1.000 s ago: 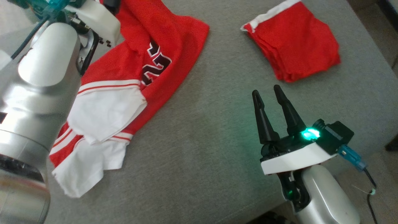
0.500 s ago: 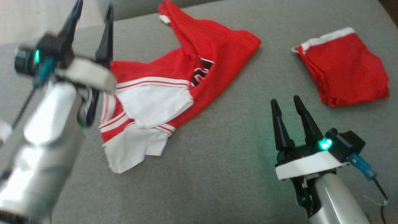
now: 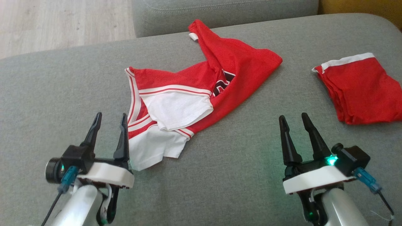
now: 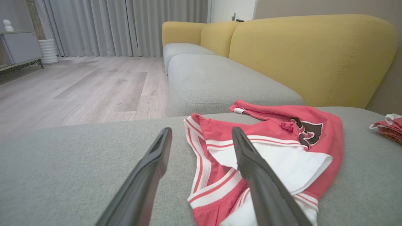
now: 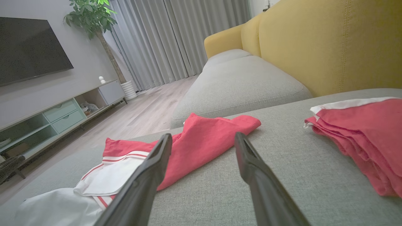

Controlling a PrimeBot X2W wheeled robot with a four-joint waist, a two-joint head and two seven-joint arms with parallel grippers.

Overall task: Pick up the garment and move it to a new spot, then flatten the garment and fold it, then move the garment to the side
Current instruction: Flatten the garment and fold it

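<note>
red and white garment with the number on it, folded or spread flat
Neither: the garment lies rumpled on the grey cushion, its white panel doubled over itself and the number half hidden by a crease.

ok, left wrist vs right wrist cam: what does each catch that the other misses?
Left wrist, not right wrist: the black number print on the jersey, its white neck tag, and the left gripper, open.
Right wrist, not left wrist: the wall TV, the potted plant's leaves, and the right gripper, open.
Both: the crumpled jersey, the folded red garment (just a sliver at the left wrist's right edge), the grey seat cushion, the yellow sofa back, the curtains and the wood floor.
</note>
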